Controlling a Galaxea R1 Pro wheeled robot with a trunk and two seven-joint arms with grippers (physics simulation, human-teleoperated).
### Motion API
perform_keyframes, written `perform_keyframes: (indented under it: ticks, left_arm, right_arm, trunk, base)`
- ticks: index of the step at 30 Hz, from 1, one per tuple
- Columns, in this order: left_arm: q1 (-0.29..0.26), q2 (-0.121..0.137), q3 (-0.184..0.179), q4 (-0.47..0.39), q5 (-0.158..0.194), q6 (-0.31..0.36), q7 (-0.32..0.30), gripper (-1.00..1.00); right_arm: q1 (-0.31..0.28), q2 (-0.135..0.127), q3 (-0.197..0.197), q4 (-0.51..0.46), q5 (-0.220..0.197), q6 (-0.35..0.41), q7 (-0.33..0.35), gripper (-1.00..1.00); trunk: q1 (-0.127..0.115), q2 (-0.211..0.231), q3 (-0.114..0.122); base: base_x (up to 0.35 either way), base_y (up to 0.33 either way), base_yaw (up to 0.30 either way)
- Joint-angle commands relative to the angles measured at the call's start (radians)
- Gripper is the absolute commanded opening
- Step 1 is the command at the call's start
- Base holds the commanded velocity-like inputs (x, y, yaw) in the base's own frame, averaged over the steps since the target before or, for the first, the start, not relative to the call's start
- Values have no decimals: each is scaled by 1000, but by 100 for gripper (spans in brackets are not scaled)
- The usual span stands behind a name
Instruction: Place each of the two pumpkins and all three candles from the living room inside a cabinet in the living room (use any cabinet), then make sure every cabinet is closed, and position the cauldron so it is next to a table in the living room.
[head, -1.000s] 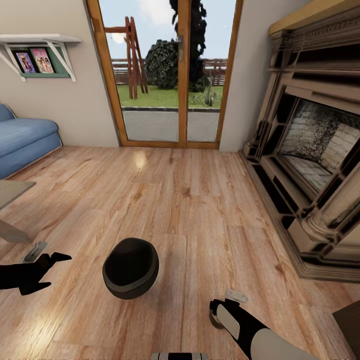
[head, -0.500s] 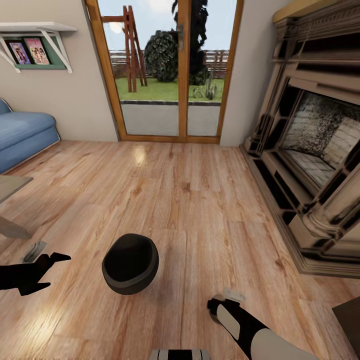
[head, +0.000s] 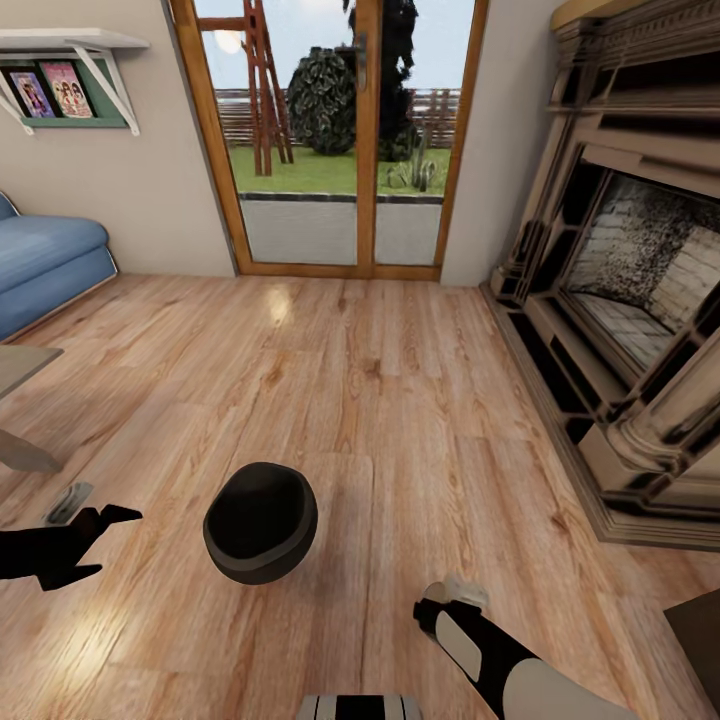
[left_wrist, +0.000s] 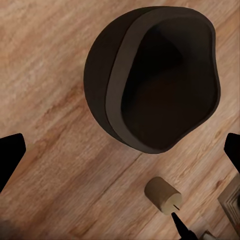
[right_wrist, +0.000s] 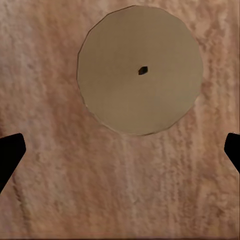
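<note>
Directly below the spread-fingered right hand (right_wrist: 120, 150) stands a candle (right_wrist: 140, 70) on the floor (head: 420, 400): descend centred, then clamp its sides.

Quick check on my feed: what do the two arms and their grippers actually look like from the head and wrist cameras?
Head view: the left gripper is all matte black, with tapered pointed fingers. The right arm has a glossy white shell segment with black joints and a black wrist; its gripper looks black at the end. In both wrist views the fingertips show as plain black wedges. No cables or markings visible.
</note>
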Motion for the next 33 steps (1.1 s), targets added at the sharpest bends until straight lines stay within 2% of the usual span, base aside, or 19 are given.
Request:
perform_keyframes:
  ticks: [1, 27, 33]
  left_arm:
    - [-1, 0, 1, -1, 9, 2, 9, 100]
    - [-1, 0, 2, 13, 8, 2, 4, 100]
    - [-1, 0, 34, 28, 8, 2, 6, 100]
  right_arm:
    - [-1, -1, 8, 3, -6, 4, -7, 100]
    - [-1, -1, 8, 34, -6, -26, -7, 100]
    - [-1, -1, 8, 34, -6, -26, -7, 100]
  trunk:
    - [0, 0, -1]
    - [0, 0, -1]
    - [0, 0, -1]
  base:
    - [0, 0, 0]
    - [65, -26, 0]
    - [1, 0, 0]
